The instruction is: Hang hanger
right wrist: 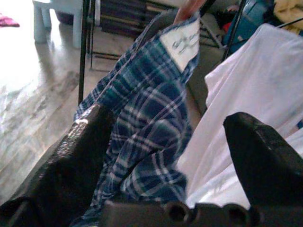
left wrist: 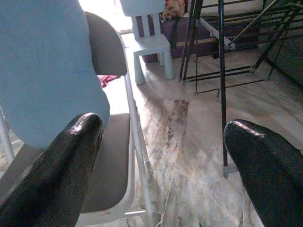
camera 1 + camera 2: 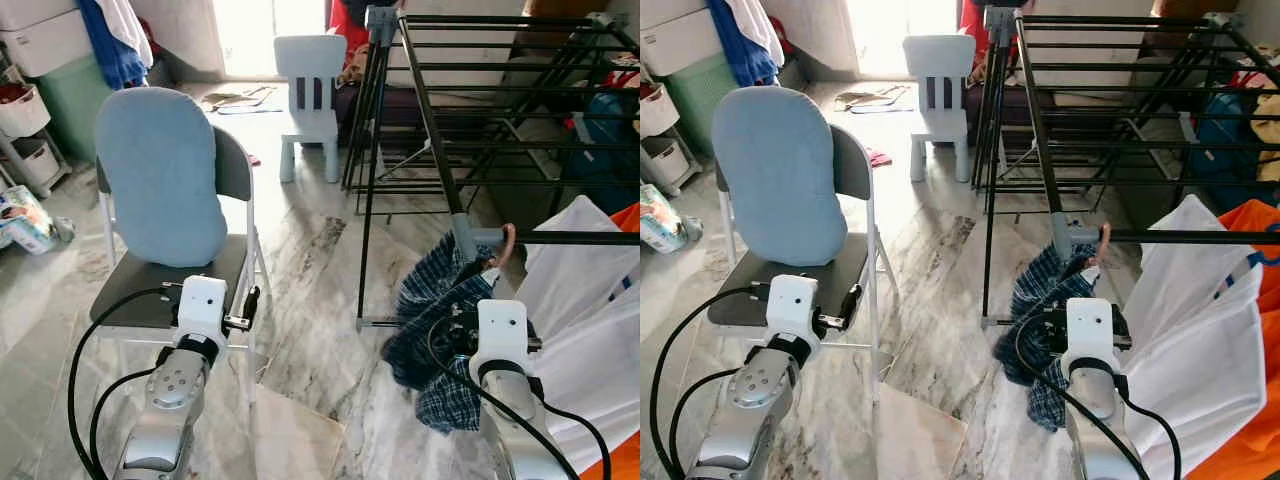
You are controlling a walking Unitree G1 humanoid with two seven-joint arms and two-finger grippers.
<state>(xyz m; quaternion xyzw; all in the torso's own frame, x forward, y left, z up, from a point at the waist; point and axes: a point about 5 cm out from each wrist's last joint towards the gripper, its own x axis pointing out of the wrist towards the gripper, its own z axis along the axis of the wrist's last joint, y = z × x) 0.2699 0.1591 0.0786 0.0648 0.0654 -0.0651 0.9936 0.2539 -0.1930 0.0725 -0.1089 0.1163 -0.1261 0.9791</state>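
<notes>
A blue plaid shirt [image 3: 428, 305] hangs on a hanger whose pinkish hook [image 3: 508, 244] sits at the grey corner joint of the black drying rack [image 3: 430, 120], by its near bar [image 3: 585, 237]. I cannot tell whether the hook rests on the bar. My right gripper [image 1: 165, 127] is just below the hook, open, with the shirt [image 1: 142, 118] and its white collar label hanging between the spread fingers. My left gripper [image 2: 163, 142] is open and holds nothing, level with the seat of a folding chair [image 3: 150, 285].
The chair carries a light blue cushion [image 3: 160, 185]. White cloth [image 3: 590, 310] and orange cloth [image 3: 625, 215] hang on the rack beside the shirt. A small white child's chair [image 3: 310, 95] stands behind, with storage bins [image 3: 30, 110] at far left. Marble floor [image 3: 310, 260] lies between chair and rack.
</notes>
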